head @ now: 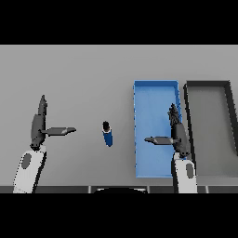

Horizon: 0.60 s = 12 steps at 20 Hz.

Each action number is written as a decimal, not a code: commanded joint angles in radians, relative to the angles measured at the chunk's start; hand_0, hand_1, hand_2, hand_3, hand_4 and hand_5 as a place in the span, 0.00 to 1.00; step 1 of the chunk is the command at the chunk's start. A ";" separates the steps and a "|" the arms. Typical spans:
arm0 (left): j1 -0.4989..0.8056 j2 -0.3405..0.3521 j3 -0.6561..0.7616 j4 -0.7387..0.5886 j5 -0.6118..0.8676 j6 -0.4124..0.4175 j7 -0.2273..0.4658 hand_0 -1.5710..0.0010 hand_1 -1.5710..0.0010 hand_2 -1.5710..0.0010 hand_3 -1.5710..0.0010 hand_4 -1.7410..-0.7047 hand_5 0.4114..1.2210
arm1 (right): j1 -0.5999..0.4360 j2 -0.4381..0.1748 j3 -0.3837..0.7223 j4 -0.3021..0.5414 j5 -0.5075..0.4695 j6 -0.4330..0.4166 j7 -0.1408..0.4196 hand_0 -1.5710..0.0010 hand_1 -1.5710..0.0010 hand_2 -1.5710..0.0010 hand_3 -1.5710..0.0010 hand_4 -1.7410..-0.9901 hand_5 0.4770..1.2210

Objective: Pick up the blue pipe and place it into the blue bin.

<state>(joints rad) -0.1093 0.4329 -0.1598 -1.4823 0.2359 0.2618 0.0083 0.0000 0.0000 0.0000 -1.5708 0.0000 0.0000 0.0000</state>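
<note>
One blue pipe (108, 135) stands on the one grey bench (83, 74). There are two bins: one blue bin (139, 139) and one dark grey bin (228, 116). Two hands show: one left hand (39, 128) and one right hand (177, 135).

Your blue pipe (108, 136) with black cap, blue bin (155, 88), dark grey bin (208, 84), grey table (83, 74), dark hands.

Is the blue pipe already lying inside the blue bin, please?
No, the blue pipe rests on the grey table, to the left of the blue bin and outside its wall.
</note>
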 commanded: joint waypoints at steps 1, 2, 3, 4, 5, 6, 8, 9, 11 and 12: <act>-0.005 -0.003 -0.001 0.002 -0.001 0.002 -0.001 1.00 1.00 1.00 1.00 0.75 0.22 | -0.005 -0.003 -0.004 0.003 -0.002 0.000 0.003 1.00 1.00 1.00 1.00 0.71 0.20; -0.012 -0.007 -0.004 0.006 -0.004 0.004 0.001 1.00 1.00 1.00 1.00 0.75 0.22 | -0.011 -0.007 -0.009 0.008 -0.006 0.001 0.007 1.00 1.00 1.00 1.00 0.71 0.20; -0.020 -0.011 -0.006 0.011 -0.007 0.007 0.006 1.00 1.00 1.00 1.00 0.75 0.22 | -0.019 -0.012 -0.015 0.015 -0.010 0.003 0.010 1.00 1.00 1.00 1.00 0.71 0.20; -0.029 -0.016 -0.009 0.017 -0.010 0.010 0.010 1.00 1.00 1.00 1.00 0.75 0.22 | -0.028 -0.018 -0.022 0.023 -0.014 0.006 0.012 1.00 1.00 1.00 1.00 0.71 0.20; -0.039 -0.021 -0.011 0.023 -0.014 0.014 0.014 1.00 1.00 1.00 1.00 0.75 0.22 | -0.037 -0.023 -0.028 0.032 -0.019 0.009 0.013 1.00 1.00 1.00 1.00 0.71 0.20; -0.049 -0.030 -0.016 0.033 -0.023 0.020 0.012 1.00 1.00 1.00 1.00 0.75 0.22 | -0.041 -0.028 -0.029 0.032 -0.020 0.014 0.010 1.00 1.00 1.00 1.00 0.71 0.20; -0.002 0.074 -0.053 0.046 -0.036 -0.144 -0.097 1.00 1.00 1.00 1.00 0.75 0.22 | 0.017 -0.133 0.014 -0.023 0.096 0.034 -0.119 1.00 1.00 1.00 1.00 0.72 0.20; -0.004 0.101 -0.061 0.057 -0.041 -0.185 -0.116 1.00 1.00 1.00 1.00 0.75 0.22 | 0.035 -0.149 0.032 -0.044 0.128 0.034 -0.125 1.00 1.00 1.00 1.00 0.72 0.20; -0.003 0.131 -0.061 0.071 -0.035 -0.235 -0.142 1.00 1.00 1.00 1.00 0.75 0.22 | 0.061 -0.166 0.048 -0.076 0.151 0.041 -0.133 1.00 1.00 1.00 1.00 0.73 0.20; -0.010 0.134 -0.064 0.070 -0.031 -0.247 -0.145 1.00 1.00 1.00 1.00 0.75 0.23 | 0.058 -0.167 0.048 -0.075 0.152 0.041 -0.119 1.00 1.00 1.00 1.00 0.73 0.20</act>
<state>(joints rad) -0.1196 0.5671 -0.2238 -1.4128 0.2045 0.0143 -0.1375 0.0581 -0.1667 0.0479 -1.6460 0.1522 0.0409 -0.1175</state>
